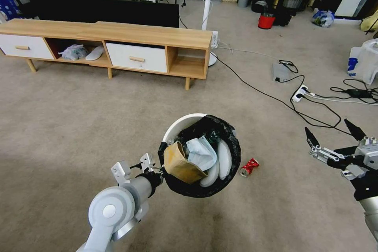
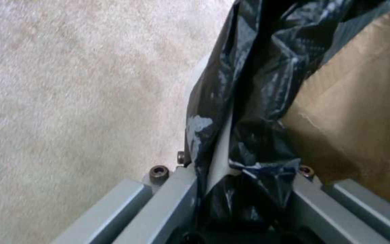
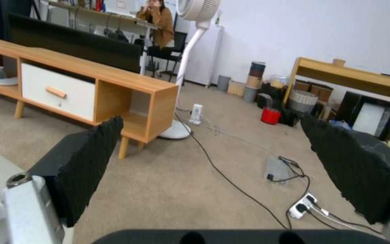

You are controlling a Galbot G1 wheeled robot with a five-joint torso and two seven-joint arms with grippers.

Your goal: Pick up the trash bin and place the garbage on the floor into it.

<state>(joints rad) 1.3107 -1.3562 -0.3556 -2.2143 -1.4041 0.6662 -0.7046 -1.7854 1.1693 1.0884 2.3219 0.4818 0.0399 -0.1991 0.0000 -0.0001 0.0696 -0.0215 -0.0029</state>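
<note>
- Left gripper is clamped on the near-left rim of the trash bin; the left wrist view shows the jaws pinching the white rim and the black bag folded over it.
- The bin looks held up off the floor, though no picture shows its base, so treat that as a judgement.
- Already in the bin: a brown paper carton at the near-left side, a pale blue face mask in the middle, white pieces towards the right, and something dark green at the back.
- Still out: one crushed red can lying on the carpet just beside the bin's right side, not touching it.
- No other loose litter visible on the carpet near the robot, so I judge the task nearly done, with the can as the remaining item.
- Right gripper hangs to the right, well apart from the can, fingers spread wide with nothing between them.
- Writing: the can has white markings, too small to read. No legible brand on the bin, bag or carton.
</note>
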